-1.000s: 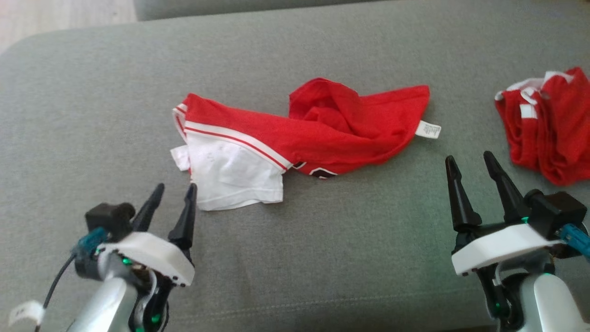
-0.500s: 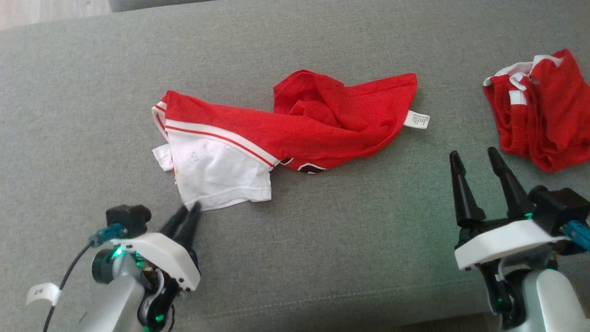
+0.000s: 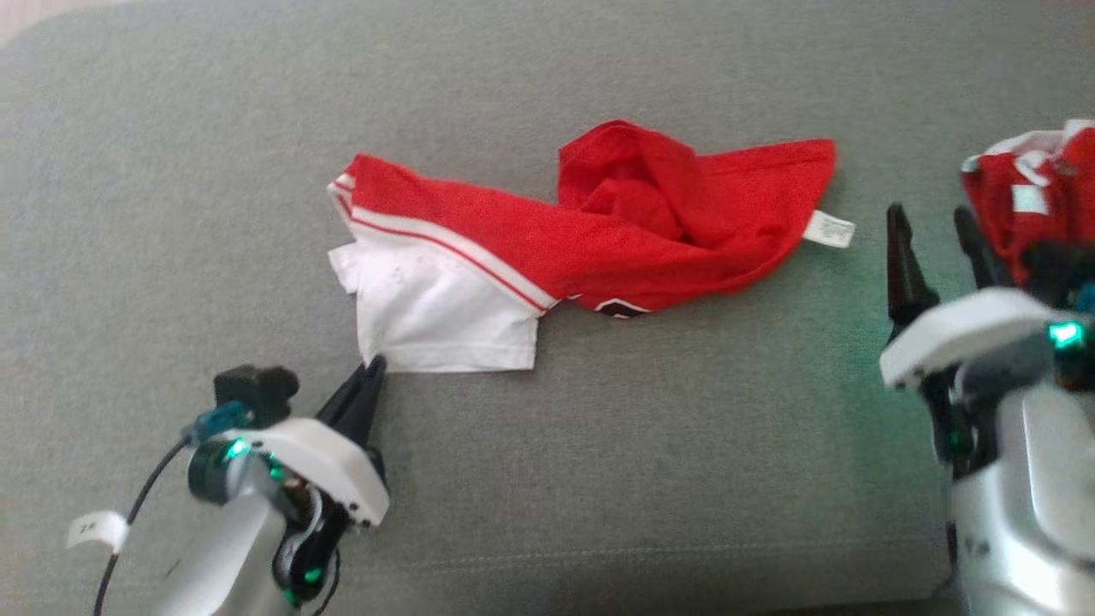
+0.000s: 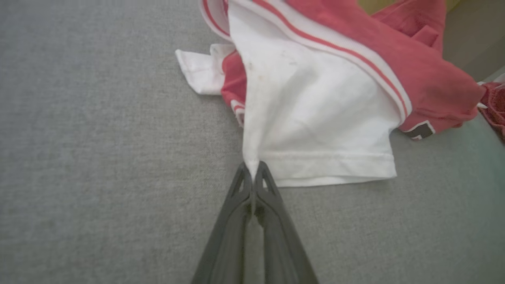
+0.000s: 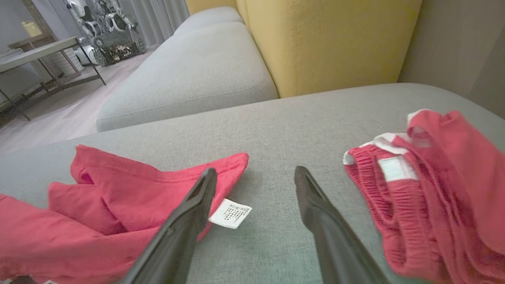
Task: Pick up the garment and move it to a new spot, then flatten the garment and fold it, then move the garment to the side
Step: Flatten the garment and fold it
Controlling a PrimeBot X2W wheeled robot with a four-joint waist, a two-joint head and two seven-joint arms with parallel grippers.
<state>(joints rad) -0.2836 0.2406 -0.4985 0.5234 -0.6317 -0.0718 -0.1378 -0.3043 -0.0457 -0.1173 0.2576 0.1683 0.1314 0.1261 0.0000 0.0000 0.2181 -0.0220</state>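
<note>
Grey fabric sofa cushion carries a crumpled red-and-white jersey garment at its middle. Toward the cushion's front left, the robot's left hand is clenched on the very corner of the white hem; so slight a pinch may slip once lifted. Near the cushion's right edge, the right hand stands released beside a second bunched red garment, which it could snag by mistake.

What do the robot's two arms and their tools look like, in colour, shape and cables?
The left tool and right tool each have two long, tapered black fingers on a white housing with green lights. The forearms are silver-grey. A black camera block with a teal connector sits beside the left tool; a thin black cable carrying a white paper tag hangs from it.
</note>
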